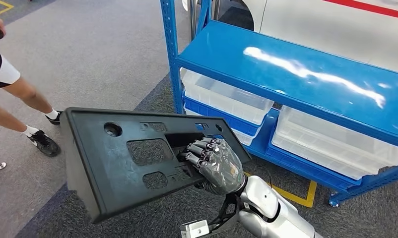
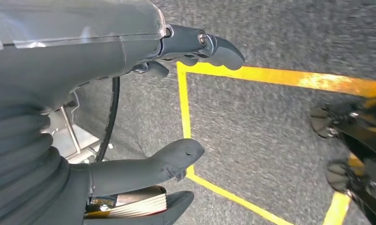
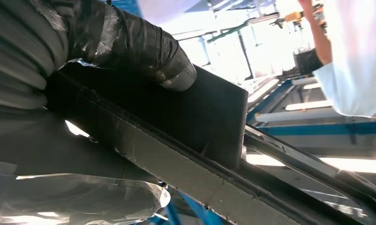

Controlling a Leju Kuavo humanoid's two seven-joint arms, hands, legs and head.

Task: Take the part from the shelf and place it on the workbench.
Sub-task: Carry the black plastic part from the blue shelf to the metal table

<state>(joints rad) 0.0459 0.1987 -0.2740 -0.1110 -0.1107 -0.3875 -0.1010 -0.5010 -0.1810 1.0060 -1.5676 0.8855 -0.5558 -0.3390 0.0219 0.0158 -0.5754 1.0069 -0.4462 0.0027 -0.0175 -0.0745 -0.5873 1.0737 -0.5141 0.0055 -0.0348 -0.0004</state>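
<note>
Nearest me, right hand (image 1: 214,161) grips the black part (image 1: 132,158) through its cutout for a firm hold, clear of the blue shelf (image 1: 296,74) at two o'clock; left hand (image 2: 144,98) hangs empty, fingers spread.

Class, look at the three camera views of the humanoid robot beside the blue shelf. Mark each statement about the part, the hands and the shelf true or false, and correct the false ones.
1. The right hand grips the black plastic part. True.
2. The part rests on the blue shelf. False: it is held in the air, clear of the shelf, over the grey floor.
3. The left hand holds a tool. False: it holds nothing, its fingers apart above the floor.
4. Clear plastic bins sit on the shelf's lower level. True.
5. A person's legs show beside the part. True.
</note>
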